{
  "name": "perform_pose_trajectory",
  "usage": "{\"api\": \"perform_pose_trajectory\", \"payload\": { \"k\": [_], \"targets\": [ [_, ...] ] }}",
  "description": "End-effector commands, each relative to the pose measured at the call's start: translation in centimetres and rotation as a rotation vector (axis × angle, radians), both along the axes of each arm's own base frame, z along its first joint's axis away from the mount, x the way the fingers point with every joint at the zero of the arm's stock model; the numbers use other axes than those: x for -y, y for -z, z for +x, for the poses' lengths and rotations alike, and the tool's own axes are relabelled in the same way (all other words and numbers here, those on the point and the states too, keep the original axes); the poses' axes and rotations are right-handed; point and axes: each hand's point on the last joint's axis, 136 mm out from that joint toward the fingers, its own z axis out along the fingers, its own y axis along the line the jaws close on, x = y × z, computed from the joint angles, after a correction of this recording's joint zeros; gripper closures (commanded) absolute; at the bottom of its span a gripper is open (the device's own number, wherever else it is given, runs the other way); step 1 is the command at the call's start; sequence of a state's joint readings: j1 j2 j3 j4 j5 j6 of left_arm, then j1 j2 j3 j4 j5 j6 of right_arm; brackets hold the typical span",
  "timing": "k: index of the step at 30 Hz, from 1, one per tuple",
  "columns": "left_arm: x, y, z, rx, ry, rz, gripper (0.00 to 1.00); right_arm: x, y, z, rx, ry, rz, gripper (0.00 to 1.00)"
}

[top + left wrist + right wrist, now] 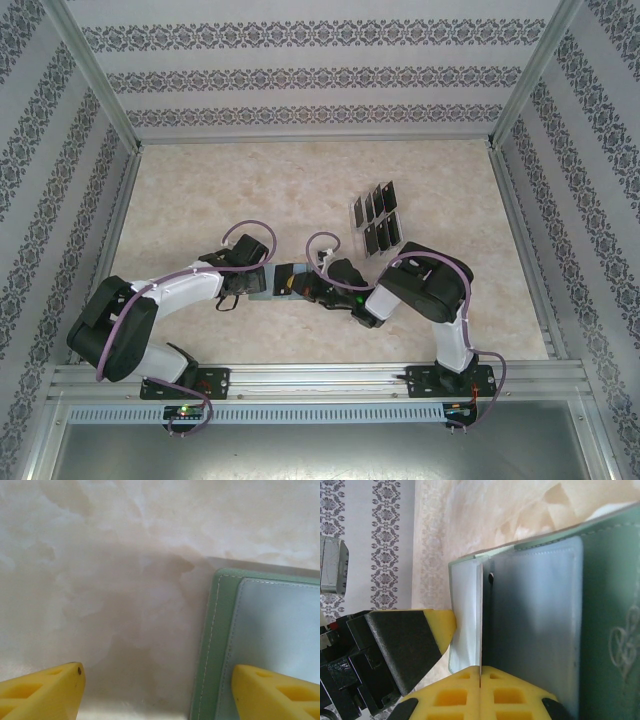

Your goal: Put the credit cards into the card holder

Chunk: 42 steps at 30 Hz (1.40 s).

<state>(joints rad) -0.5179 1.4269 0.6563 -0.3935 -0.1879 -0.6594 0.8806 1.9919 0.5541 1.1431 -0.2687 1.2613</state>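
While your right end effector [480,676] pinches a thin black credit card [480,620] | left end effector [157,672] spread | push may skid soft sage-green card holder [216,645].

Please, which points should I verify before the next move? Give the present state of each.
1. Right gripper shut on a credit card: ok.
2. Card holder lies open: ok.
3. Left gripper open, one finger over the holder: ok.
4. That finger presses the holder down: cannot tell.
5. Card's edge inside a pocket: cannot tell.
6. Spare cards wait in the clear tray: ok.
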Motion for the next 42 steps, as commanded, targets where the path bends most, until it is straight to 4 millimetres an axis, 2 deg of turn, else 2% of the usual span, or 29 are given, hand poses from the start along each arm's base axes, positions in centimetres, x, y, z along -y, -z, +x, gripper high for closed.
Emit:
{"api": "perform_pose_trajectory", "payload": {
  "k": [1, 9, 26, 42],
  "targets": [
    [-1.0, 1.2, -1.7, -0.057, -0.004, 0.051, 0.22, 0.7, 1.0, -0.8, -0.035, 0.020, -0.031, 1.00],
    [-1.1, 1.1, -1.7, -0.056, -0.004, 0.054, 0.22, 1.3, 1.5, -1.1, -0.057, 0.042, -0.044, 1.00],
    [-1.1, 1.1, -1.6, -0.054, -0.005, 0.056, 0.22, 0.1, 2.7, -1.0, -0.137, 0.031, -0.027, 1.00],
    [-1.0, 1.1, -1.5, -0.051, -0.003, 0.057, 0.22, -0.9, 3.0, -1.2, -0.160, -0.018, -0.015, 1.00]
  ]
}}
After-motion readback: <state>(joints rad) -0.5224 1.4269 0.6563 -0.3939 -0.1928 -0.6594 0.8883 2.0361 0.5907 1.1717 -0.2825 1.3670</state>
